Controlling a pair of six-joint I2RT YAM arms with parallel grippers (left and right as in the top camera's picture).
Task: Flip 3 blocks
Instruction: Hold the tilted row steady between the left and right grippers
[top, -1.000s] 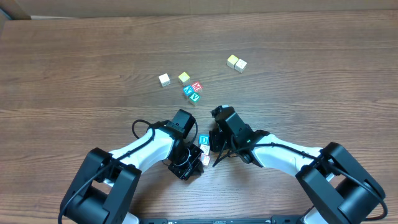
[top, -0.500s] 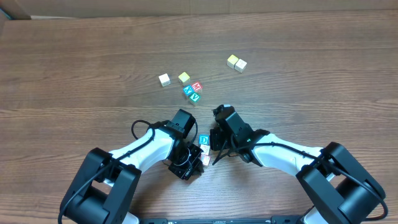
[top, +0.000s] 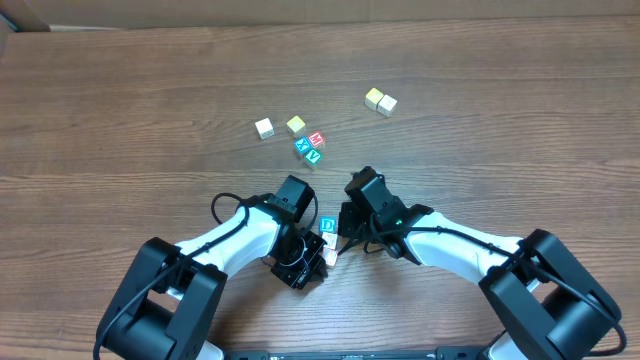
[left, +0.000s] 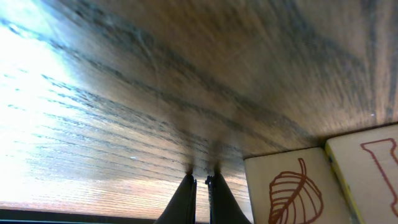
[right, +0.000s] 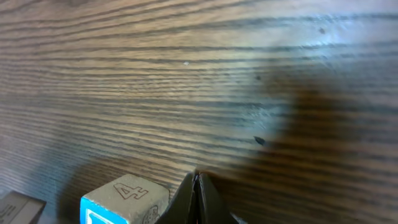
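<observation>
Both arms are folded in close to the near edge of the desk (top: 120, 110), their heads meeting around a tight cluster of blocks. The left end effector (left: 200, 190) has its jaws pressed together with nothing between them, tips down on the wood just beside the leaf block (left: 292, 186), a whitish cube with a brown leaf outline. That cube touches the red-letter block (left: 367, 174) on its far side, face to face with no gap. The right end effector (right: 196, 186) is likewise closed to a thin line and empty, tips at the wood close to the blue D block (top: 327, 225), whose side shows an embossed 4 in the right wrist view. From overhead the D block sits between the two heads, with a whitish-pink corner showing just below it beside the left head; room there is cramped.

Further up the desk and well apart from the arms lie a white cube (top: 264, 128), a yellow-topped cube (top: 296, 124), and a touching trio: red M cube (top: 317, 138), blue X cube (top: 303, 146), green V cube (top: 314, 156). Two pale cubes (top: 380, 101) sit together toward the back, just right of centre. Bare wood runs wide to both sides and up to the far edge
</observation>
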